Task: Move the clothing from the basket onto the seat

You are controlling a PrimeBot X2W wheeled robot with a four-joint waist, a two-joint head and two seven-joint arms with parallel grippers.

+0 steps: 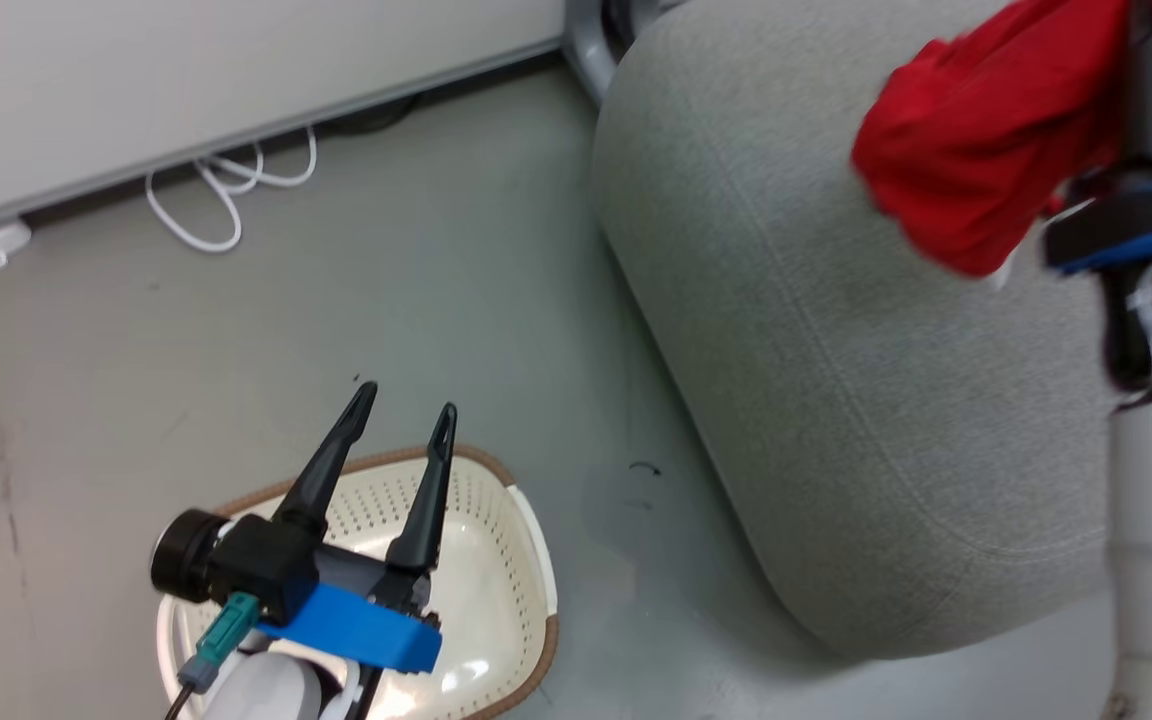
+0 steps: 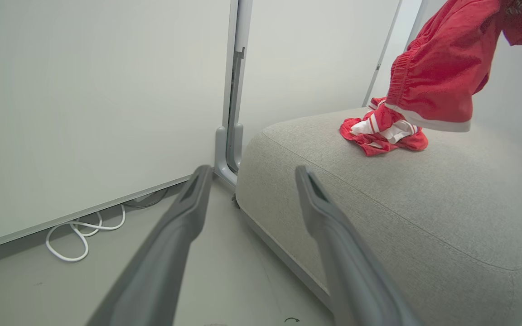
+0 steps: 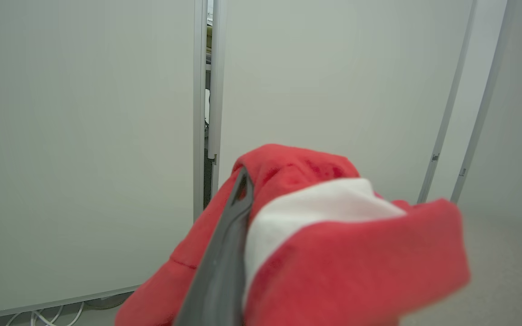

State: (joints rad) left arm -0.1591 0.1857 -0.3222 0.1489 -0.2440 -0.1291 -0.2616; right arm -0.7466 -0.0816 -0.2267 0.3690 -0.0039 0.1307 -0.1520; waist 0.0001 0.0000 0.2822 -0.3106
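Head view: your right hand [image 3: 242, 194] pinches a red white-trimmed fabric garment [image 1: 976, 140] above the rounded grey textured seat [image 1: 836, 350]; in the left wrist view, another red garment [image 2: 381, 133] lies crumpled there. Left hand [image 1: 406, 402] spread over perforated cream plastic basket [image 1: 496, 520]; white cable [image 1: 226, 190] loops beside wall [image 1: 236, 60].

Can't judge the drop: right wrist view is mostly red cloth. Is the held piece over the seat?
Observer: Yes, the held garment in the shut right gripper hangs above the seat.
Operator: Anything on it already?
Observer: One crumpled garment lies on top, just below the held one.
Operator: Basket?
Observer: The basket is on the floor, its visible inside bare; the open left gripper is over it.
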